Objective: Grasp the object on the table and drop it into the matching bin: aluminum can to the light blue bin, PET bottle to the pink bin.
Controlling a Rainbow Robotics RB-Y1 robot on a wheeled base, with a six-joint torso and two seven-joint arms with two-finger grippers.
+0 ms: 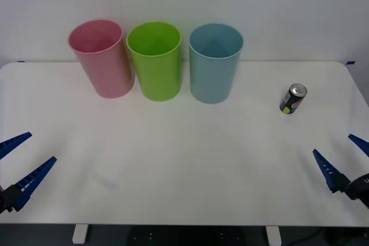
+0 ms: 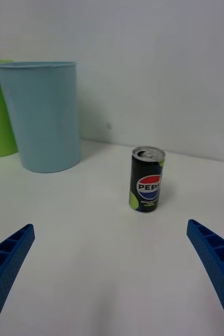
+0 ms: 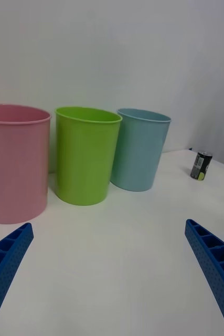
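A plain pale wall backs a wide white tabletop (image 1: 184,165) with rounded corners. Along the far edge three tall tapered bins stand upright in a row, close together: the pink bin (image 1: 101,59) toward the far left corner, a lime green bin (image 1: 154,60) just beside it, and the light blue bin (image 1: 214,63) near the middle of the far edge. The aluminum can (image 1: 293,99) stands upright on the tabletop toward the far right corner, well apart from the light blue bin and touching nothing; it is dark with a silver top, a Pepsi logo and yellow-green marks on its side. The left tool (image 1: 16,165) hovers at the near left corner, its blue ribbed fingers spread wide and holding nothing. The right tool (image 1: 340,156) sits at the near right corner, its fingers likewise spread apart and empty, with the can standing farther in between their lines in the right wrist view.
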